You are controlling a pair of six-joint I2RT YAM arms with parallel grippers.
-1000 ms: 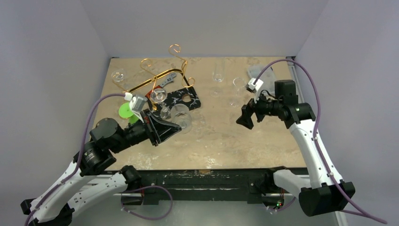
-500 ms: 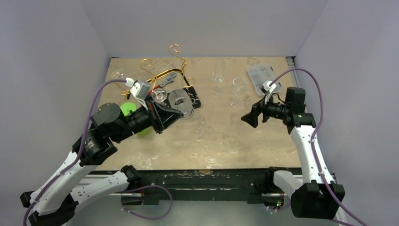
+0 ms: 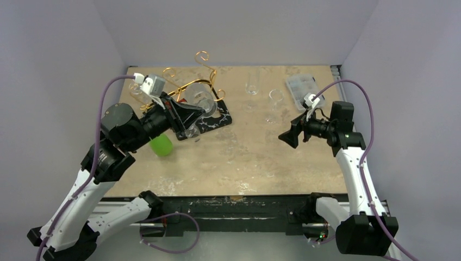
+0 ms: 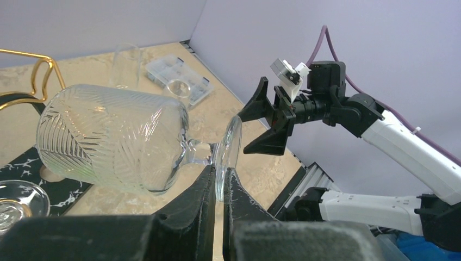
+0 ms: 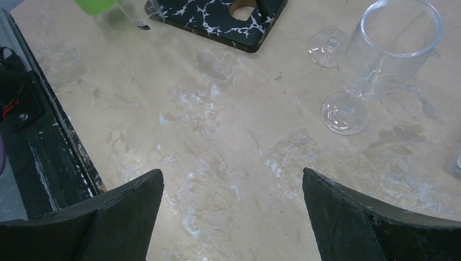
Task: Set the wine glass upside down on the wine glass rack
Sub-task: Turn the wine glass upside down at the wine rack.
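**Held by its foot: the clear ribbed wine glass (image 4: 114,138)**

The left fingers (image 4: 193,206) pinch the glass's foot. It lies sideways in the air over the black board, beside the thin gold wire rack (image 3: 179,87). The right fingers (image 5: 125,212) gape wide, empty.

Got a black white-veined board (image 3: 222,118) just off centre toward 11 o'clock. Spotted a green cup (image 3: 161,145) lying on its side around 9. Over at 2, seeing a clear box (image 3: 302,86) by the far right corner. Also got a tall tumbler (image 3: 251,81) near 12 and a stemmed glass (image 3: 275,98) at 1, all on a beige table (image 3: 244,157).
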